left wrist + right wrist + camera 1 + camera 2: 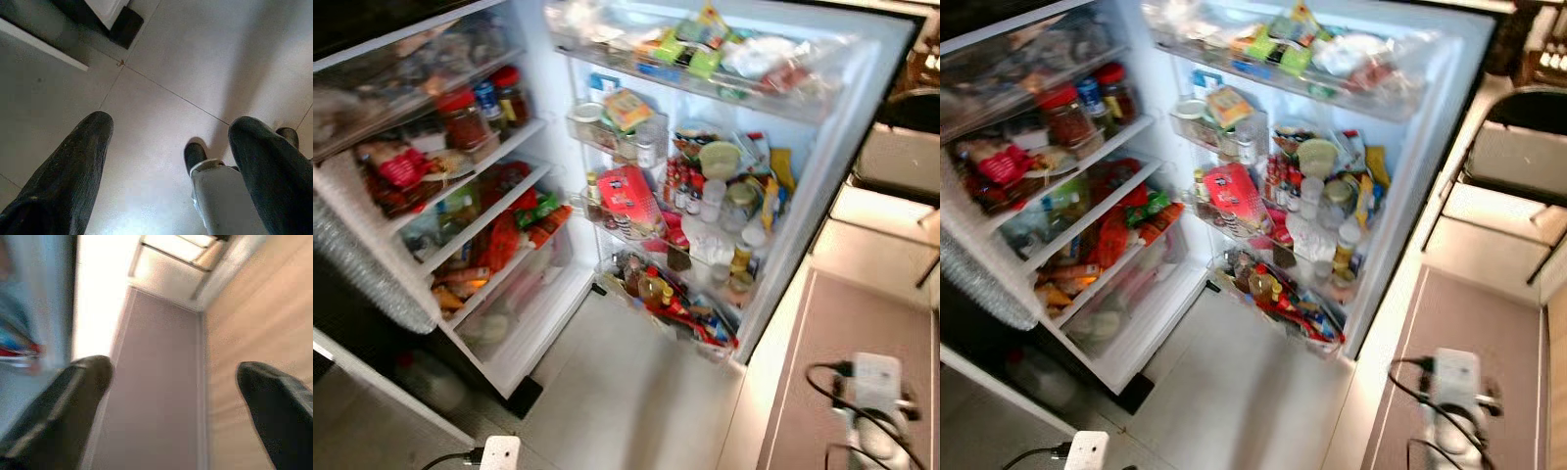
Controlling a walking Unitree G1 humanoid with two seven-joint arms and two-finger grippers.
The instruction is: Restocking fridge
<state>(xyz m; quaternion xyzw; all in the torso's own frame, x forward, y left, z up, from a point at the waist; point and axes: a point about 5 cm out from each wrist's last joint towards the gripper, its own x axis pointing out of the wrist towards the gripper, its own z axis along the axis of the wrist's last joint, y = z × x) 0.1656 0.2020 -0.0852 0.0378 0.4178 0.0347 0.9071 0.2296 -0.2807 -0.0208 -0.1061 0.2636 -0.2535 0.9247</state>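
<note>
Two grippers are hanging low, and both are spread wide with nothing between the fingers. Starting at the far left, the fridge (372,211) is standing open, its shelves (475,162) packed tight. Red-lidded jars (465,117) are sitting on an upper shelf, a red packet (403,164) is lying just left of them, and orange and green packets (533,215) are crowding the shelf below. A clear drawer (514,299) is showing at the bottom, with pale things inside that are too blurred to name.

Down near the left, the white top of the left gripper is showing above the pale tiled floor (626,392) with a dark cable running off it. The left gripper (171,147) is pointing down at those tiles, fingers (73,171) well apart, a person's shoe and light trouser leg showing between them.

Moving right, the door (822,176) is swung wide, its racks loaded: green packets (690,44) up top, a pink-red pack (631,196) in the middle, small bottles (690,191) beside it, a yellow-capped bottle (651,286) low down.

Further right, a mauve mat (862,343) is lying alongside the door, and the white top of the right gripper with black cables is showing above it. A dark chair (1518,147) is standing far right. The right gripper (171,382) is hanging over that mat, fingers (73,396) parted, the picture blurring.
</note>
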